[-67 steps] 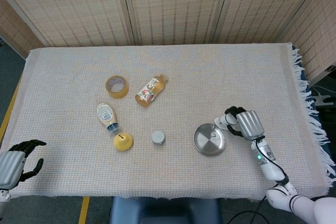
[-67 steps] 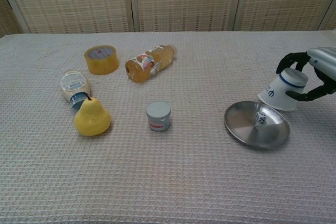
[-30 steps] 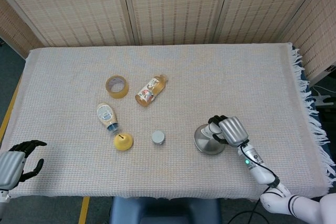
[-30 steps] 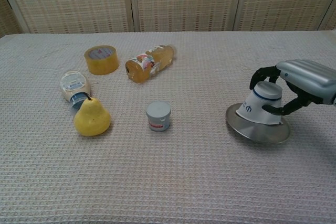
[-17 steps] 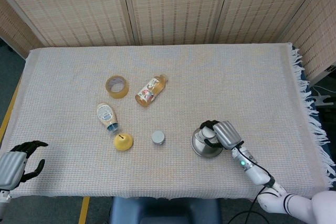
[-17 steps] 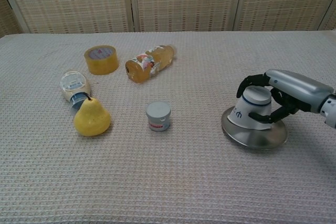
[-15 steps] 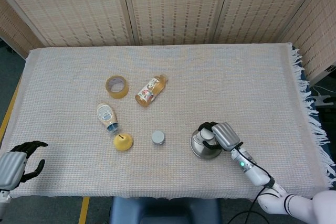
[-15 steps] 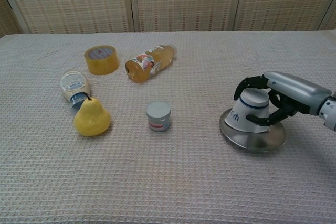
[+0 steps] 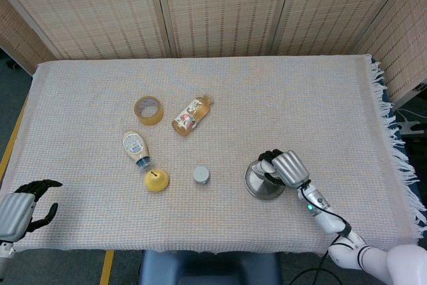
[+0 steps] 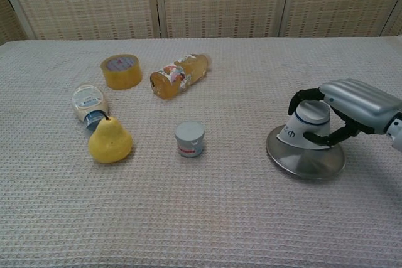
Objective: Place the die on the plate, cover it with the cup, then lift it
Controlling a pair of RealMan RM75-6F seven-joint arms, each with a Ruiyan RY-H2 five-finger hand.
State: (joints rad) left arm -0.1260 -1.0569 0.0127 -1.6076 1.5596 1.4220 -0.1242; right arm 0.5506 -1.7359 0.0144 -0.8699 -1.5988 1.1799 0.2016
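Head view: table [image 9: 320, 91] under beige waffle-weave cloth, fringe along right edge; woven-reed screens behind; grey floor, yellow line near left. Right hand [image 9: 285, 168] grips inverted cup [image 9: 269, 170] over steel plate [image 9: 260, 183], near right. Die hidden, cannot tell where. Left hand [image 9: 21, 208] off near-left corner, fingers curled, holding nothing. Tape [image 9: 148, 110], bottle [image 9: 192, 114], jar [image 9: 135, 147], pear [image 9: 157, 179], can [image 9: 201, 175] left of centre.

Chest view: cup [image 10: 308, 125] mouth-down on plate [image 10: 295, 160]; right hand [image 10: 352, 106] clamped on it from the right. Left hand out of frame.
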